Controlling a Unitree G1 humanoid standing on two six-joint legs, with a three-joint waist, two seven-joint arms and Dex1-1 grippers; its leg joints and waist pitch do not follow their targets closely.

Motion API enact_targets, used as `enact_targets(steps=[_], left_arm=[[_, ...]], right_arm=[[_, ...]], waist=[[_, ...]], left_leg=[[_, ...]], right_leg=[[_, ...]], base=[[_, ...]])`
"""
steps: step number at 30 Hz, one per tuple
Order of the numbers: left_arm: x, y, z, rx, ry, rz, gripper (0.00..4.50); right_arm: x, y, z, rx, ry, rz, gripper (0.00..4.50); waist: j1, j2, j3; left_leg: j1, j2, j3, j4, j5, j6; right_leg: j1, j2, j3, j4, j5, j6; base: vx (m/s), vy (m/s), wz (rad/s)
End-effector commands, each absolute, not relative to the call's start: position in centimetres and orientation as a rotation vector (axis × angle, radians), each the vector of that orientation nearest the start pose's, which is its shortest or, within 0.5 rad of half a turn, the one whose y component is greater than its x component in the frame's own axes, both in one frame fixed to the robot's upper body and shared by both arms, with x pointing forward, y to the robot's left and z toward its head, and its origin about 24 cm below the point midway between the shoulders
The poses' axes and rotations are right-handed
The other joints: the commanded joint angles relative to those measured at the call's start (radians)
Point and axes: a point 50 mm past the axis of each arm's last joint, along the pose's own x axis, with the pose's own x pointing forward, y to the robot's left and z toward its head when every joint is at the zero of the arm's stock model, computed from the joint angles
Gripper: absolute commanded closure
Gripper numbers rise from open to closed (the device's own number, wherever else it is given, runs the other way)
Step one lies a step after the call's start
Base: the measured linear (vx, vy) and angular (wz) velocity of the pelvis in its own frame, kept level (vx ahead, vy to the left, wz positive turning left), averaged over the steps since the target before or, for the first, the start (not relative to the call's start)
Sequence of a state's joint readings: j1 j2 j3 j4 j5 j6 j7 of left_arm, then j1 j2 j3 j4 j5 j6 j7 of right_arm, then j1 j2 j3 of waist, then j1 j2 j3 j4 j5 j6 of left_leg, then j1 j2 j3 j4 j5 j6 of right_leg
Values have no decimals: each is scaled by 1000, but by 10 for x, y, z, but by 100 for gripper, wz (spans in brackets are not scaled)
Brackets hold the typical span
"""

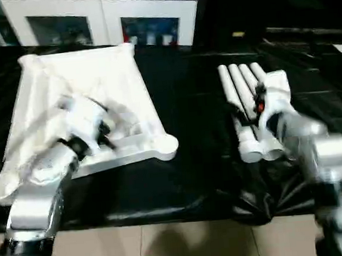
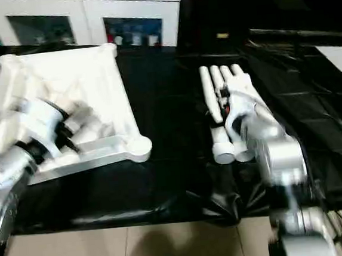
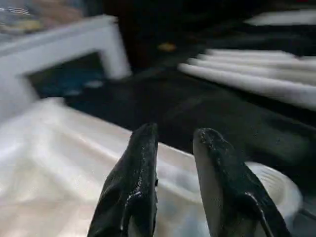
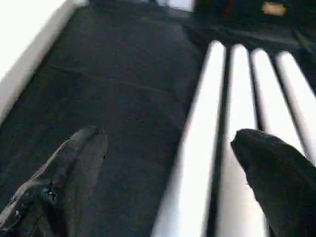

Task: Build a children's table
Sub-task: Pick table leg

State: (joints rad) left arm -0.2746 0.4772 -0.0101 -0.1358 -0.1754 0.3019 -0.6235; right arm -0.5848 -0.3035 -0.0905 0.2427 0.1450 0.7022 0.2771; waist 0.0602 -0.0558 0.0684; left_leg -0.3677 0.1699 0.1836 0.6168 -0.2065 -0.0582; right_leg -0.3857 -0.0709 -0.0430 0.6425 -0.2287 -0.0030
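Assembly of the children's table is pictured at its outset: by the look of things, none of the four legs has been fitted, and every socket that can be seen stands empty. All of the joining is judged to remain, beginning with a first leg being picked up and carried across.

The black-covered work surface (image 1: 187, 180) is spread with a dark, creased sheet. On its left part the white plastic rectangular tabletop (image 1: 103, 74) is laid upside down, its ribbed underside turned upward and a round corner socket (image 1: 168, 145) seen at the near right corner, with another at the near left. Raised edges run around the panel, and shallow ribs are crossed over its inner face. On the right part of the surface, well apart from the tabletop, four long white tapered tube legs (image 2: 216, 100) are laid side by side, touching or nearly so, their wider ends turned toward the robot.

The left tool (image 3: 174, 148) is held above the tabletop's near right area, its two black fingers set narrowly apart with nothing between them. The right tool (image 4: 168, 153) is spread wide and empty just over the row of legs; in its wrist view the nearest leg appears to be straddled, though contact cannot be made out through the blur.

Behind the surface, a white cabinet with glass doors (image 1: 101, 17) is seen standing against the wall.
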Motion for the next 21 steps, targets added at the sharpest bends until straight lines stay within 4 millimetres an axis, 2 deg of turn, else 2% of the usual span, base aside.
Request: enact_targets(steps=[1, 2, 4, 5, 11, 13, 14, 17, 21], left_arm=[[283, 178, 133, 346, 1, -725, 310], [281, 178, 134, 339, 23, -776, 310], [277, 178, 133, 333, 60, -824, 310], [273, 177, 132, 343, 74, -865, 310], [265, 174, 127, 376, 123, -922, 310], [263, 172, 128, 372, 122, -925, 310], [262, 170, 129, 379, 119, -925, 310], [262, 170, 129, 387, 119, -920, 310], [259, 169, 127, 379, 128, -928, 310]], right_arm=[[353, -193, 103, -92, 437, 185, 0], [360, -190, 101, -99, 512, 205, 0], [365, -187, 99, -107, 563, 226, 0], [368, -184, 98, -115, 590, 245, 0], [376, -167, 98, -111, 622, 346, 0], [376, -165, 96, -117, 635, 362, 0], [378, -168, 90, -143, 687, 317, 0], [379, -170, 87, -155, 710, 276, 0], [381, -161, 86, -132, 718, 313, 0]], waist=[[-4, -4, -70], [-5, 2, -71], [-13, 1, -68], [-12, -1, -65], [-8, -5, -69], [-5, -8, -68], [-4, -14, -69], [2, -10, -67], [3, -8, -70]], left_leg=[[13, 51, -15, -77, -19, -8], [13, 50, -16, -77, -21, -5], [11, 49, -15, -76, -51, -10], [11, 54, -13, -76, -59, -11], [12, 57, -12, -74, -16, -3], [13, 58, -11, -74, -18, 0], [13, 59, -10, -74, -13, 0], [15, 58, -8, -74, -20, -12], [13, 58, -10, -74, -24, -24]], right_leg=[[43, -64, 49, -59, 59, -233], [44, -65, 49, -56, 49, -239], [41, -66, 49, -59, -4, -250], [41, -68, 52, -62, -13, -245], [42, -65, 51, -52, 49, -256], [42, -67, 52, -53, 47, -259], [43, -67, 51, -53, 48, -261], [38, -65, 52, -54, 22, -264], [41, -65, 51, -51, 39, -249]], base=[[0, 0, 0], [0, 0, 0], [0, 0, 0], [0, 0, 0], [0, 0, 0], [0, 0, 0], [0, 0, 0], [0, 0, 0], [0, 0, 0]])
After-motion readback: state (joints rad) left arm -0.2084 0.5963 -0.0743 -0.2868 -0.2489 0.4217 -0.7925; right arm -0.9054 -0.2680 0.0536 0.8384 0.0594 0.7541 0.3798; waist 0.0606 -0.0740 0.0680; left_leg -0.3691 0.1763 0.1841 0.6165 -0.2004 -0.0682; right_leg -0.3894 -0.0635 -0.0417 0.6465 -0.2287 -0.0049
